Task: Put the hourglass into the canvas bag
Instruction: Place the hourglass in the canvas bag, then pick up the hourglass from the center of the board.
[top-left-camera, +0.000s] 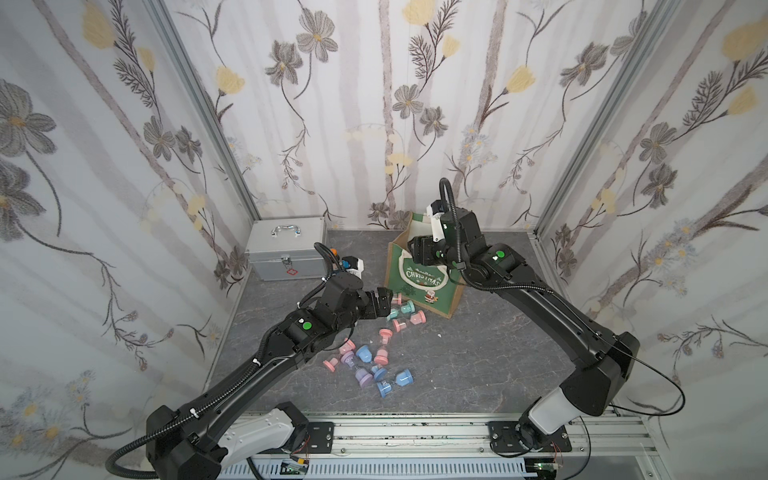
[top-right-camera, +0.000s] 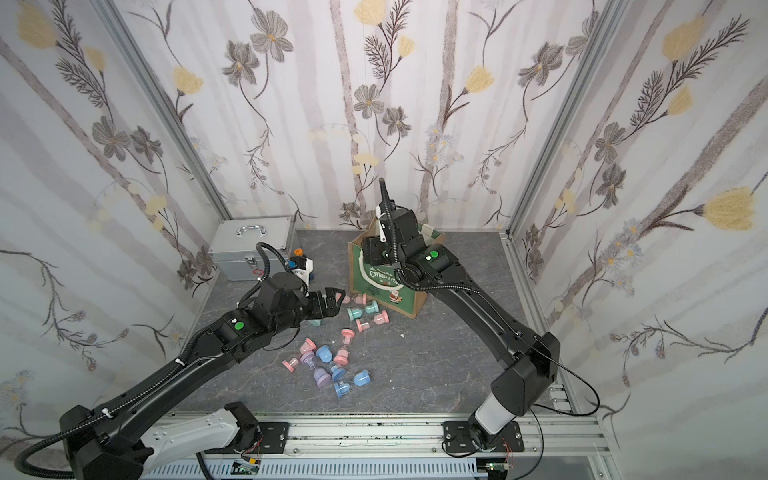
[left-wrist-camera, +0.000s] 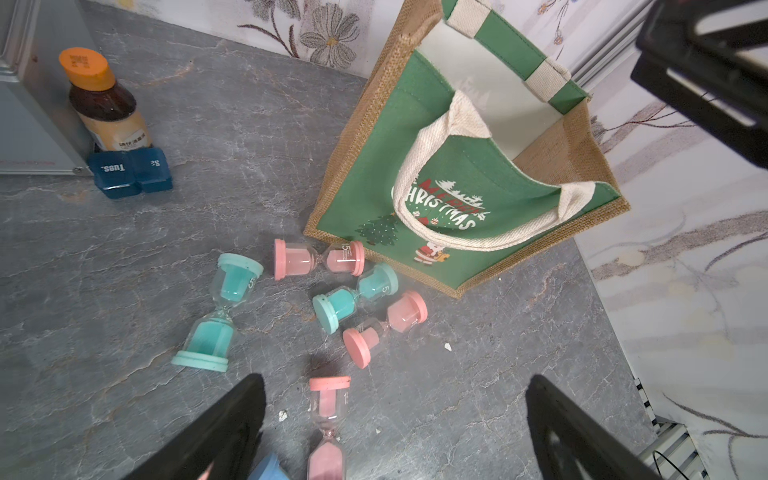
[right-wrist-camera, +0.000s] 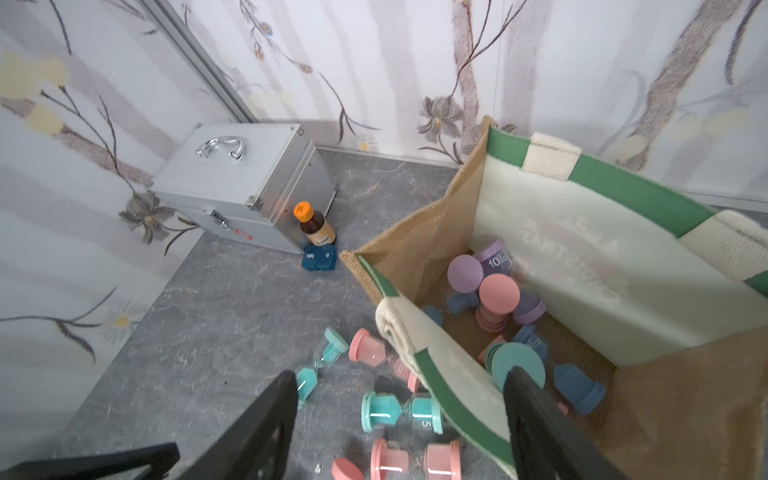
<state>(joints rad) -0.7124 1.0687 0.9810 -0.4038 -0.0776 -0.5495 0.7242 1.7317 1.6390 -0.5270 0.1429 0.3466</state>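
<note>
**Grey counter, papered booth: picking the next hourglass**

Grey marbled counter (top-left-camera: 478, 361) carries the canvas bag (top-left-camera: 419, 286) upright near the far edge, with a silver case (top-left-camera: 286, 247) in the far left corner. Loose hourglasses (top-left-camera: 363, 354) lie scattered from the bag's foot toward the near edge. Several more (right-wrist-camera: 498, 295) lie inside the bag.

Right jaws: parted and empty above the bag mouth, one finger (right-wrist-camera: 540, 419) inside the front wall and the other outside it.
Left jaws: spread wide and empty, hovering over a pink hourglass (left-wrist-camera: 329, 419) that lies on its side near the bag.

Step in hand, as judged: pick up that pink hourglass with the left jaws.

1. Descend straight, keeping the hourglass centred between the fingers (left-wrist-camera: 232, 419).
2. Close across a bulb or cap, not the thin waist. The clear wall will probably slip.
3. Avoid the blue hourglass (left-wrist-camera: 270, 469) just beside it.
4. Raise the right jaws clear of the bag wall before delivery. The drooping handle (left-wrist-camera: 465, 116) may snag.
</note>
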